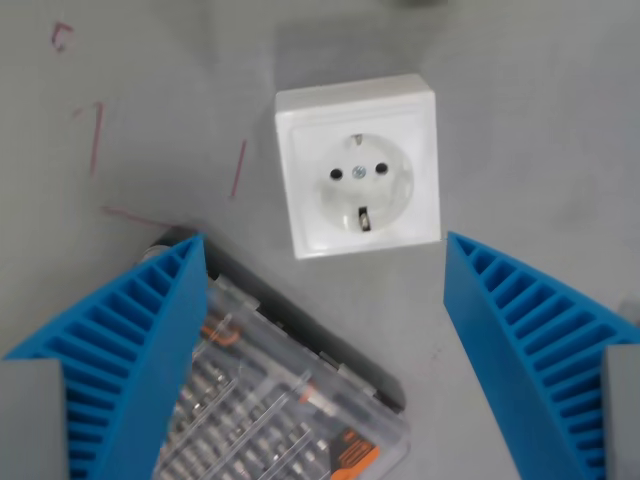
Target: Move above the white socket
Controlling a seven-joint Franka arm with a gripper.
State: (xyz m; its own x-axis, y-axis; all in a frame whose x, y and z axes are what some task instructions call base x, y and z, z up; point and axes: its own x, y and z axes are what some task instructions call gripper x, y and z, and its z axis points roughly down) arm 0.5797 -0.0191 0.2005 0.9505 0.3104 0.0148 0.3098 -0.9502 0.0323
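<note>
White socket [358, 166] just beyond tips of blue fingers [150, 340] (spread wide, empty), centred between them.

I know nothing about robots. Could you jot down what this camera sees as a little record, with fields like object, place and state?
view: wrist camera looking down on a grey table
white socket: square, faces up, upper middle of the picture, two pin holes and a central screw visible
pincer: two blue ribbed fingers wide apart, holding nothing
socket versus pincer: just beyond the fingertips, nearly centred between them
clear case: transparent lid, looks like a screwdriver bit set, partly under the finger on the wrist view's left
red marks: thin lines on the table, left of the socket
</note>
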